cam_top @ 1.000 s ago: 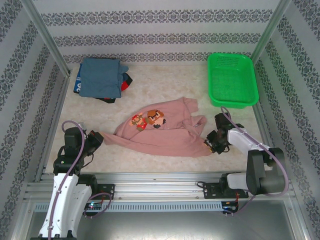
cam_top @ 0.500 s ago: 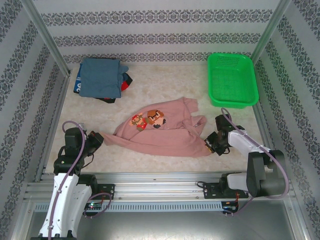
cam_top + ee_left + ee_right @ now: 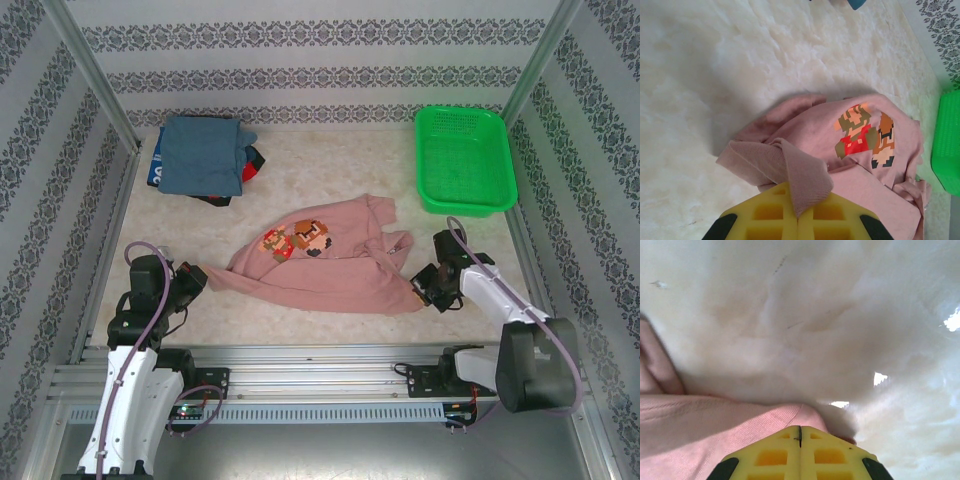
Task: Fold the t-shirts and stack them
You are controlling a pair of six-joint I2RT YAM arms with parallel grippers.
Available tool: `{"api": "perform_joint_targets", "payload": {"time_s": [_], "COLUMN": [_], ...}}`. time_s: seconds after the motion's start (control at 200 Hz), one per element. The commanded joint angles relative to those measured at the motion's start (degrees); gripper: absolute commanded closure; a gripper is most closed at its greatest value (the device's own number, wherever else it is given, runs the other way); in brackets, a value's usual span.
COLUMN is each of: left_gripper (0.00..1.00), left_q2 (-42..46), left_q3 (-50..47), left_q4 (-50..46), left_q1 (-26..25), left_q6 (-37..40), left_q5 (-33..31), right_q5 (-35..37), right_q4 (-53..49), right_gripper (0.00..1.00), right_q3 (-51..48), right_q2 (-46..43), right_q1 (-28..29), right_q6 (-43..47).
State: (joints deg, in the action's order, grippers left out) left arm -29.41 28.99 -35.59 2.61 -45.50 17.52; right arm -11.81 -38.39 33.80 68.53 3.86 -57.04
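Left wrist view: the left gripper is clamped tight on a fold of the crumpled dusty-pink cloth t-shirt with pixel print. The right gripper is likewise closed, pinching the opposite edge; the shirt spans between both jaws.

High rear overview; two close wrist views; pink shirt in all.

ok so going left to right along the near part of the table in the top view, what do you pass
left tool → pink t-shirt → right tool
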Motion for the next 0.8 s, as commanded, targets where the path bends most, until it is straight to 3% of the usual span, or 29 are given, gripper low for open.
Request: {"api": "perform_joint_targets", "payload": {"time_s": [0.0, 0.165, 0.225, 0.285, 0.794], "left_gripper": [1.00, 1.00, 1.00, 1.00, 1.00], "left_q2": [0.0, 0.0, 0.0, 0.0, 0.7], "left_q3": [0.2, -0.3, -0.3, -0.3, -0.3], "left_q4": [-0.6, 0.0, 0.0, 0.0, -0.7], "left_q1": [-0.6, -0.5, -0.5, -0.6, -0.6], "left_q6": [0.6, 0.3, 0.3, 0.3, 0.6], "left_q5": [-0.7, -0.4, -0.3, -0.4, -0.3], "right_q5": [0.8, -0.1, -0.4, -0.1, 1.3], "right_q4": [-4.3, -3.8, -4.1, -4.2, -0.2], "right_gripper": [1.00, 1.00, 0.73, 0.64, 0.70], "right_q3": [1.9, 0.9, 1.0, 0.9, 0.7], "right_q2": [-2.6, -2.4, -1.4, -0.3, 4.7], "right_q1": [-0.5, -0.4, -0.3, -0.2, 0.5], "right_q6": [0.2, 0.1, 0.5, 0.9, 0.8]}}
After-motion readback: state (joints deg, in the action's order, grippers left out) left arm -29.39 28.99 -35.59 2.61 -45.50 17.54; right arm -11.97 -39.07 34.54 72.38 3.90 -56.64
